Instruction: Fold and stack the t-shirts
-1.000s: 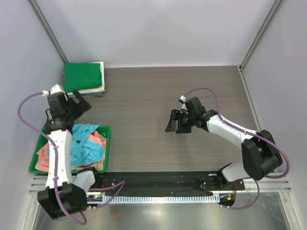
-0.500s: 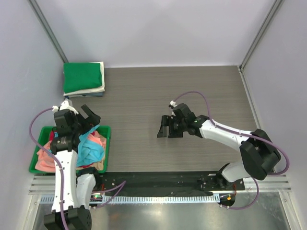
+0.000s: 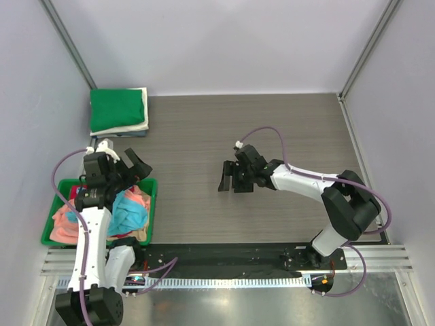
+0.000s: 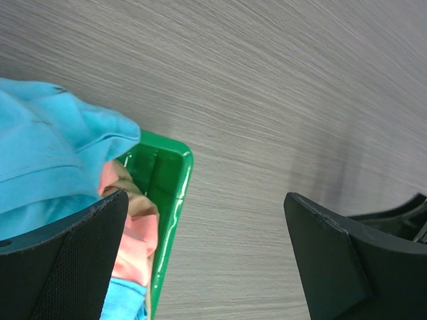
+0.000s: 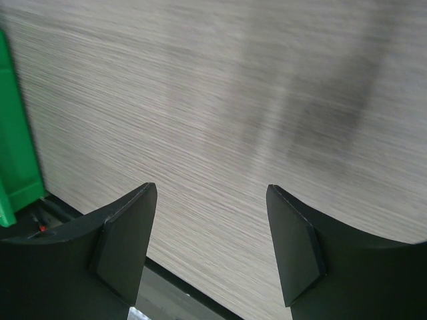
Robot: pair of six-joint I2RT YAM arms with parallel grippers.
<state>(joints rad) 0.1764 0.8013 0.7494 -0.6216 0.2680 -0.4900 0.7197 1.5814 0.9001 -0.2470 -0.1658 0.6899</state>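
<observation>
L claw (image 4: 205, 220) gaping by blue tee (image 4: 47, 147) in bin (image 4: 170, 180) — R claw (image 5: 210, 200) gaping.

The left gripper (image 3: 130, 171) has come down from beside the folded t-shirts (image 3: 119, 110) to the green bin's (image 3: 152, 204) far right corner; the right gripper (image 3: 231, 182) has slid leftward across the table (image 3: 285, 122)

I am operating in what seems to be a robotics lab cell, not a home. Plain pale walls (image 3: 224, 47) close the desk (image 3: 204, 122) on three sides, and bare metal posts (image 3: 68, 44) stand in the corners. At the near edge, a black mounting plate (image 3: 224, 255) and a slotted aluminium rail (image 3: 61, 261) lie by the bases of the left arm (image 3: 92, 231) and the right arm (image 3: 302, 182). Their purple cables (image 3: 265, 128) loop in the open. Only the folded t-shirts (image 3: 119, 109) and the green bin (image 3: 152, 210) look domestic.
</observation>
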